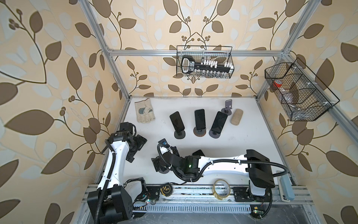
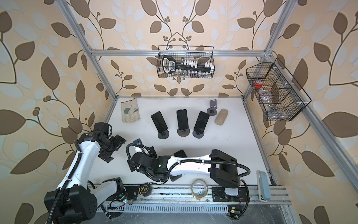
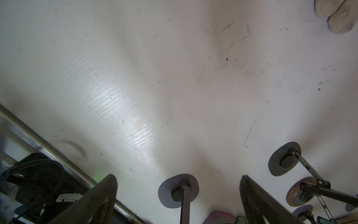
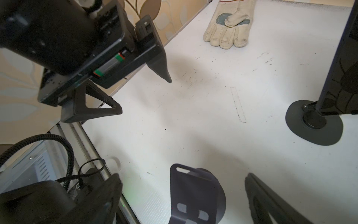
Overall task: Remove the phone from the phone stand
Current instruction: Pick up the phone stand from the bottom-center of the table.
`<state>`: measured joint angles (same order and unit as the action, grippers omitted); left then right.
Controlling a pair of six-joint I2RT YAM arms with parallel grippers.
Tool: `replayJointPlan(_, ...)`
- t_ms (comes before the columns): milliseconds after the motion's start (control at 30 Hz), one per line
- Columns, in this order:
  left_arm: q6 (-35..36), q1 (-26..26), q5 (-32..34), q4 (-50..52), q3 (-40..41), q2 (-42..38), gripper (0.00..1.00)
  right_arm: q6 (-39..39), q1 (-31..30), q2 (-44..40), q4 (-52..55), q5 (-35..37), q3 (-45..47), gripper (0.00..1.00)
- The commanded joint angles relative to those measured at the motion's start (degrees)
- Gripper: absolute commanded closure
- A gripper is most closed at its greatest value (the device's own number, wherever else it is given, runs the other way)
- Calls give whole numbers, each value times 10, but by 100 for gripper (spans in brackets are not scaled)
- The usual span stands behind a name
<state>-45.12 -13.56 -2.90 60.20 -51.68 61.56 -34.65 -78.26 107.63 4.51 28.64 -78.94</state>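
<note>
White and scuffed, the counter (image 1: 242, 135) sits inside walls of leaf-print paper. The right fingers (image 4: 113, 194) stand wide apart with nothing clamped. Between them, touching neither, rises a bare phone stand (image 4: 193, 195) with its cradle empty. The left fingers (image 3: 104, 195) are also spread and hold nothing, hanging over bare counter near its left edge.

Just behind the right arm (image 1: 219, 168), in both top views, a dark flat slab (image 1: 198, 152) lies on the counter, partly hidden. It looks like the phone taken off that stand, though too little shows to be sure. If so, one removal seems done.

Farther back, three more lean on their stands in a row: the left phone (image 1: 177, 121), the middle phone (image 1: 200, 119) and the right phone (image 1: 219, 121). Whether these are also meant, the task does not settle.

Another empty stand (image 1: 228, 105) is at the back, just beside a beige case (image 1: 236, 117). A work glove (image 1: 145, 113) lies near the far left corner.
</note>
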Motion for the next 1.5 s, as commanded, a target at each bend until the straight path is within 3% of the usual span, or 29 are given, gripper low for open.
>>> replayJointPlan(0, -1, -2, 51, 14, -5, -22, 1, -14, 3, 29, 42, 28, -25, 0)
replayJointPlan(300, 6, -2, 63, 0, 10, -16, 1, -31, -3, 84, 95, 25, -85, 0)
replayJointPlan(567, 23, -2, 66, 3, 14, -7, 1, -94, -4, 134, 193, 62, -149, 10)
replayJointPlan(833, 22, -2, 58, -3, 15, -6, 1, -135, -6, 165, 249, 31, -202, 16)
replayJointPlan(1000, 26, -2, 60, -3, 16, -10, 1, -179, -6, 199, 336, 53, -262, 22)
replayJointPlan(1333, 27, -2, 58, -4, 15, -25, 1, -206, -16, 210, 358, 39, -271, 26)
replayJointPlan(1467, 26, -2, 57, -5, 16, -30, 1, -206, -15, 206, 357, 42, -266, 32)
